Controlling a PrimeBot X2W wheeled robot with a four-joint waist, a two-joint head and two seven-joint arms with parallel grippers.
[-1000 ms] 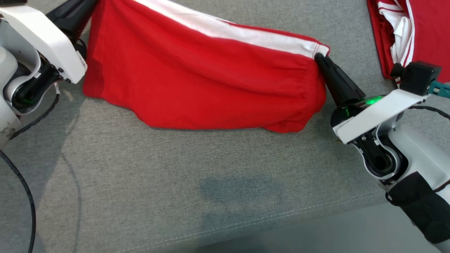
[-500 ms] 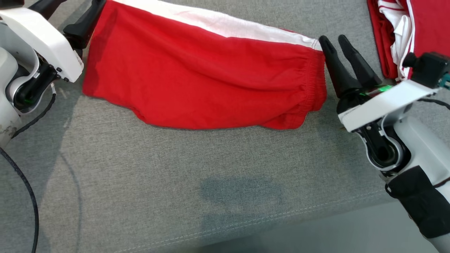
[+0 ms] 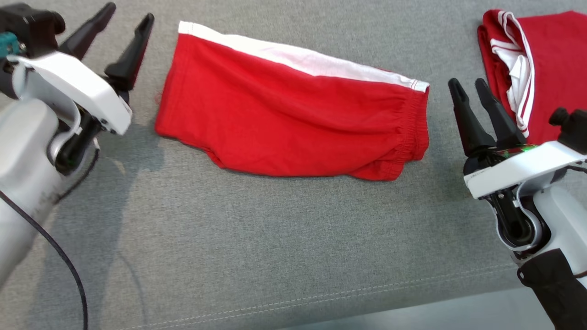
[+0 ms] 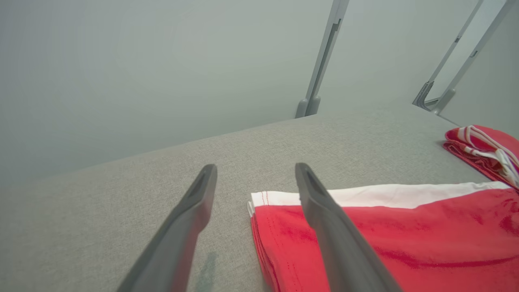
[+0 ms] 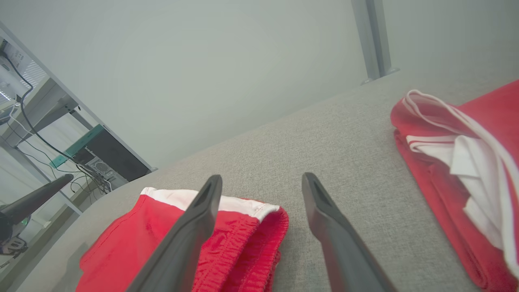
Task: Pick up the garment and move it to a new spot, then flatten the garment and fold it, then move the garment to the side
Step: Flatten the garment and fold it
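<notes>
Garment [image 3: 293,123] is laid on the cushion [image 3: 275,238], towards its back, lengthwise left to right. Left gripper [image 3: 130,13] is placed just beside its left end, right gripper [image 3: 467,83] beside its right end, both apart from it. Pile of clothes [image 3: 550,55] is set at far right, behind right gripper.

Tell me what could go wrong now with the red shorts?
The right gripper hangs open between the shorts and the other red garment, so it might snag the wrong one. The shorts lie wrinkled, their lower edge bunched; folding now could trap those creases. The left gripper, open beside the shorts' left end, might pinch only the top layer.
</notes>
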